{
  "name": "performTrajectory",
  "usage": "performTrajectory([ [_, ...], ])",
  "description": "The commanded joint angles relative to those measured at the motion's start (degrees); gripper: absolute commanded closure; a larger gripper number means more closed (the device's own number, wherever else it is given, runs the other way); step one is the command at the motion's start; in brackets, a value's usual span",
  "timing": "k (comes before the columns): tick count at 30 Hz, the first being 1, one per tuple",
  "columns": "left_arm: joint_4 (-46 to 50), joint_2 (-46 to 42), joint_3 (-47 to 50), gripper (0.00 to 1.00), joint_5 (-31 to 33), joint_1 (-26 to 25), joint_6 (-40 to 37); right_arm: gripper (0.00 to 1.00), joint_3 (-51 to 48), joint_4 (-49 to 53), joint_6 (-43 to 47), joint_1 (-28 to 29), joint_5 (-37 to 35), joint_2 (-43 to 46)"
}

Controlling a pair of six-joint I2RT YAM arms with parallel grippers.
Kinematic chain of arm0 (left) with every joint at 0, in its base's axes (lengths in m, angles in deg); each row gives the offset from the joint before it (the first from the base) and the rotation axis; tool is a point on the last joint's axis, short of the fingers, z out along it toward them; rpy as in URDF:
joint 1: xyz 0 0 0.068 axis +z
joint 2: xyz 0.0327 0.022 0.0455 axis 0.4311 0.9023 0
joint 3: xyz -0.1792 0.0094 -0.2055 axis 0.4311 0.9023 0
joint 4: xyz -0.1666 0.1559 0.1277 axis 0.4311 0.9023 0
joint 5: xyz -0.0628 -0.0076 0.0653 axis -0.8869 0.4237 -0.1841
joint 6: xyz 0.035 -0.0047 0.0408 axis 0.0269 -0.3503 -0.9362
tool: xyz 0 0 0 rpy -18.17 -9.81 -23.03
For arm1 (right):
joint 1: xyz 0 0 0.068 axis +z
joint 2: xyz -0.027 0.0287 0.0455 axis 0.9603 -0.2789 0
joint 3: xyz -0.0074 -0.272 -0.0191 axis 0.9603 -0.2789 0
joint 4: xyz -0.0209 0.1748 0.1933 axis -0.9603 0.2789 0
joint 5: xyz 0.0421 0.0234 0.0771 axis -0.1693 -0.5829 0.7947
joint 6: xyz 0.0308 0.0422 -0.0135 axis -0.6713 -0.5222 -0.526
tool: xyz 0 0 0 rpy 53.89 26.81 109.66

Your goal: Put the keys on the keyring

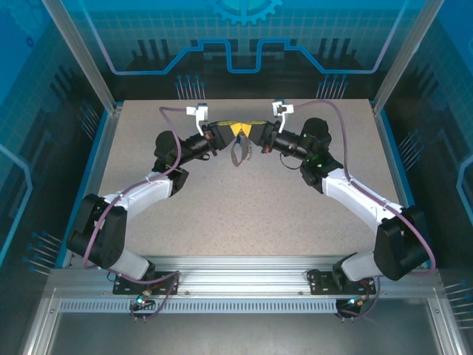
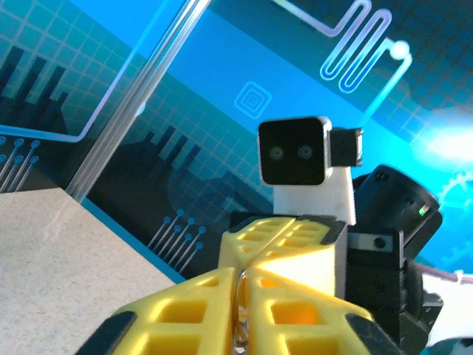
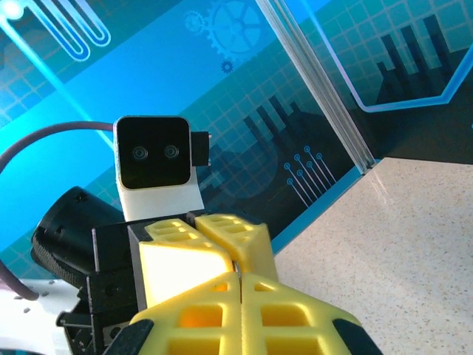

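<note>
Two grippers are meeting tip to tip just above the keyring [image 1: 238,153], whose dark strap is dangling over the table [image 1: 244,222]. Threading seems to be the step in hand. Just left of the keyring's top, the left gripper [image 1: 235,132] is opening slightly, a metal glint between its fingers; ring or key, I cannot tell. Just right, the right gripper [image 1: 251,133] is pressing fully closed, its contents hidden. Next, I judge, both are needing steady alignment.
</note>
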Motion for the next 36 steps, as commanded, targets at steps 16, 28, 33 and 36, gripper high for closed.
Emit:
performTrajectory([
  [16,40.57,-3.37,-16.0,0.54,-16.75,4.75,-26.24,1.0,18.13,32.95,23.77,-7.28,20.47,-6.72],
  [28,61.93,-0.58,-25.03,0.59,-22.01,5.02,-41.08,1.0,20.1,34.75,25.64,-7.91,26.45,-9.76],
  [33,64.49,1.12,-26.25,0.59,-21.87,5.06,-42.49,1.0,19.93,35.15,26.13,-7.91,26.99,-9.5],
  [36,64.08,1.93,-26.4,0.6,-21.87,5.02,-42.4,1.0,19.53,35.06,26.23,-7.78,27.33,-9.07],
])
